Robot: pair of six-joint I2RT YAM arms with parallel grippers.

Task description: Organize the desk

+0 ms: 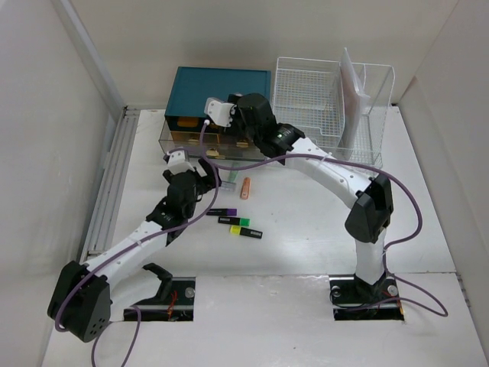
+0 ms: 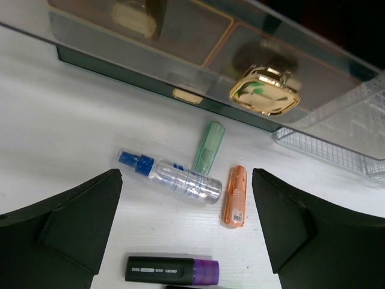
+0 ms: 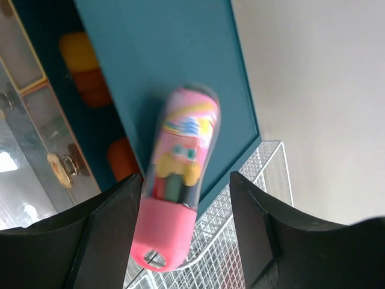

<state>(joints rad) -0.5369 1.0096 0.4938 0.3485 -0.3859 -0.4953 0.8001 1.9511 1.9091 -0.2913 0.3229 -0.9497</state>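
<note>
Pink capsule-shaped case (image 3: 174, 180) sits between the right gripper (image 3: 186, 223) fingers, above the teal cabinet (image 1: 221, 84). On the white desk (image 1: 306, 222), the left gripper (image 2: 186, 235) hangs wide open, holding nothing, over a small spray bottle (image 2: 174, 177), an orange tube (image 2: 236, 195) and a purple marker (image 2: 171, 269).

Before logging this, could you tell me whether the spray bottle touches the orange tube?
Apart. The left wrist view shows bare desk between the spray bottle and the orange tube.

On the desk (image 1: 306, 229), the drawer cabinet (image 1: 221, 88) stands at the back with the wire basket (image 1: 306, 92) to its right. Before the cabinet lie my spray bottle (image 2: 174, 177), two capped tubes (image 2: 234, 195) and three markers (image 1: 241, 223).
</note>
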